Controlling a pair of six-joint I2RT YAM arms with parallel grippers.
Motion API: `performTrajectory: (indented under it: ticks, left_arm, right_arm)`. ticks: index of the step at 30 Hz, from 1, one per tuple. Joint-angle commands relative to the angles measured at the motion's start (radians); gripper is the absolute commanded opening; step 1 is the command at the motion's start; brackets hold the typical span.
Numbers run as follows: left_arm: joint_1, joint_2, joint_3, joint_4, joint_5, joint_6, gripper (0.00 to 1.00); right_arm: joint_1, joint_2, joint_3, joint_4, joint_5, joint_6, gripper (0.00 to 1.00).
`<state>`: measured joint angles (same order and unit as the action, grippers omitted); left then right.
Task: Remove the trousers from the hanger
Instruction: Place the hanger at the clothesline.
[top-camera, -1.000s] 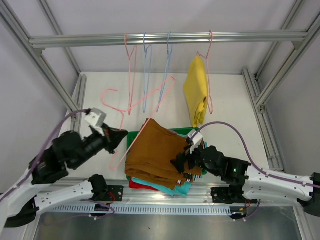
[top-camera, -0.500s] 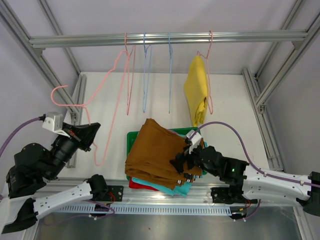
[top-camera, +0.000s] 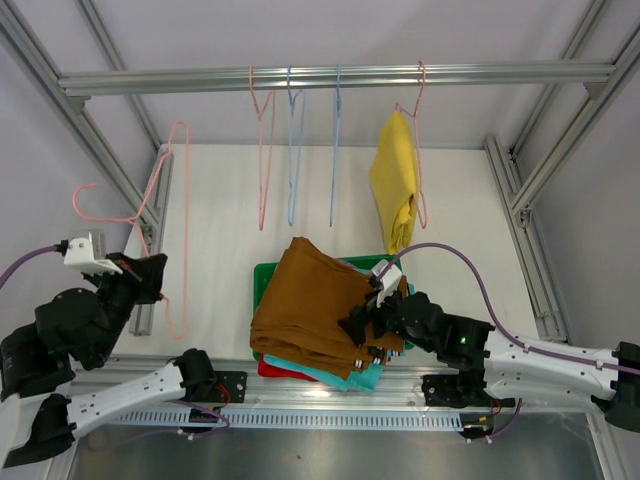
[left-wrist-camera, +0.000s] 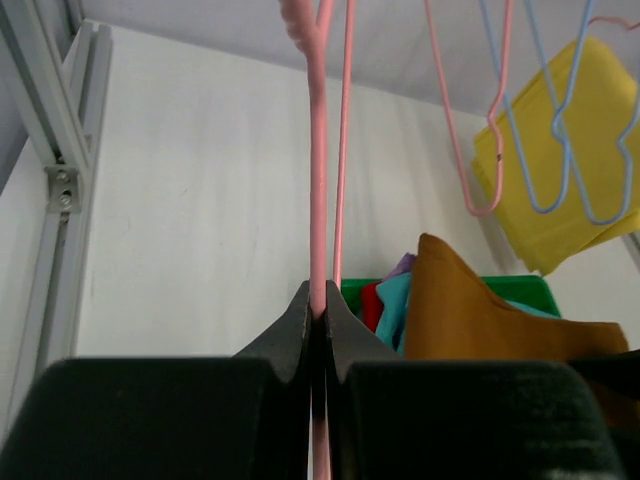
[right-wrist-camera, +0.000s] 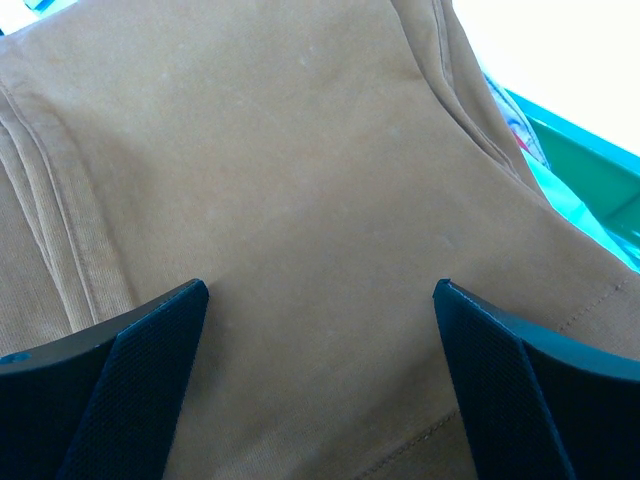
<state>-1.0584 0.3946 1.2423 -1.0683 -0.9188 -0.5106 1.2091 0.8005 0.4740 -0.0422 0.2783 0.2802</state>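
Right wrist view is almost filled by the brown trousers (right-wrist-camera: 300, 150), with the right gripper (right-wrist-camera: 320, 300) spread wide just above them; whether its fingertips touch the cloth cannot be told. From above, that pair tops a pile in the green tray (top-camera: 262, 272) at the tabletop's near edge. It hides most of the red trousers (top-camera: 272, 372) and teal trousers (top-camera: 352, 378), which show only as slivers. The lilac trousers (left-wrist-camera: 400, 265) peek out at the pile's back edge. The left gripper (left-wrist-camera: 318, 312) is pinched tight on a bare pink hanger (left-wrist-camera: 318, 150) near the tabletop's left edge; the hanger's top is cut off in the wrist view. Farther back, the yellow trousers (top-camera: 393, 185) hang from the rail (top-camera: 450, 72) beside three bare hangers (left-wrist-camera: 498, 150).
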Motion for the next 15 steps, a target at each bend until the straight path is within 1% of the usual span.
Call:
performTrajectory:
  ticks: [1,5,7,12,15]
  left_arm:
    - [-0.003,0.088,0.037,-0.13,-0.052,-0.092,0.01]
    - [-0.003,0.154,0.068,-0.102,-0.064,-0.025,0.01]
    - [-0.002,0.182,0.082,-0.072,-0.069,0.038,0.01]
    - [0.012,0.239,0.109,0.091,-0.046,0.206,0.0]
    - [0.064,0.28,0.134,0.154,0.012,0.263,0.0]
  right_arm:
    - [-0.003,0.009,-0.021,0.022,-0.022,0.027,0.99]
    - [-0.011,0.014,-0.025,0.03,-0.027,0.02,0.99]
    - [-0.02,0.019,-0.031,0.031,-0.034,0.017,0.99]
    - [-0.043,0.023,-0.043,0.07,-0.054,0.008,0.99]
    - [-0.068,0.028,-0.054,0.088,-0.077,0.005,1.0]
